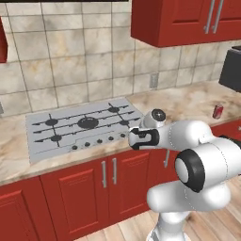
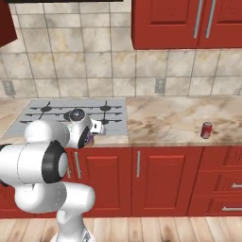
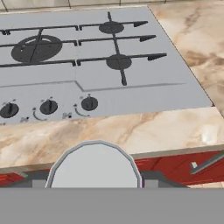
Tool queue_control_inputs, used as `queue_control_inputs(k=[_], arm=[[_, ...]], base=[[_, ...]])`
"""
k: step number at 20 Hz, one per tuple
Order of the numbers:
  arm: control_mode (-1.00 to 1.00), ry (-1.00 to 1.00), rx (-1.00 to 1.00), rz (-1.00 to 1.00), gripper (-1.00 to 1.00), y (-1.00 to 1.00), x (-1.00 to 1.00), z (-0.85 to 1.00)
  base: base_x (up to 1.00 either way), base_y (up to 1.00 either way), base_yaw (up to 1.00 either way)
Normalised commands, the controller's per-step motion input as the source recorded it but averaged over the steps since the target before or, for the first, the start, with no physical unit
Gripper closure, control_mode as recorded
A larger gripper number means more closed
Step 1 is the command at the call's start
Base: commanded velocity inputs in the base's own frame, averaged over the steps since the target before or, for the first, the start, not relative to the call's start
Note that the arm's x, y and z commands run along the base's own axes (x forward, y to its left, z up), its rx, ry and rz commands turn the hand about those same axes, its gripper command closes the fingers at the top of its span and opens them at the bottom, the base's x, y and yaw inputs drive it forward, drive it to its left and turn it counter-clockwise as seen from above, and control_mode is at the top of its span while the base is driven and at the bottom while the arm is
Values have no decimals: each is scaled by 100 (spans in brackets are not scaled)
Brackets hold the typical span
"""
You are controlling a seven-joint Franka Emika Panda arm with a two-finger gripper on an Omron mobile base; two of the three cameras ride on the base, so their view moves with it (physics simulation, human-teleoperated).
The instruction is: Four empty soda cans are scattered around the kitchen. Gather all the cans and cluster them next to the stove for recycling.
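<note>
The pincer [image 2: 88, 137], clamped on a purple can [image 3: 97, 164] low in the frame, hovers at the counter [image 3: 144, 129] edge before the stove [image 3: 131, 87], where an early release could send it floorward.

Red soda can [image 1: 217, 111]: we see it upright on the bench, well right of the stove [image 1: 82, 124] | purple soda can [image 2: 90, 138]: silvery top facing us, at the stove's front right corner | stove: flat silver-grey, black grates, dark knobs
</note>
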Motion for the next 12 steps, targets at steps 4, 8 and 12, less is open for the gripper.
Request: queue_control_inputs(k=[4,8,12], arm=[[100,0,0,0,100,0,0,0],[100,0,0,0,100,0,0,0],[100,0,0,0,100,0,0,0]], base=[[22,-51,16],[22,-49,16],[22,-48,16]])
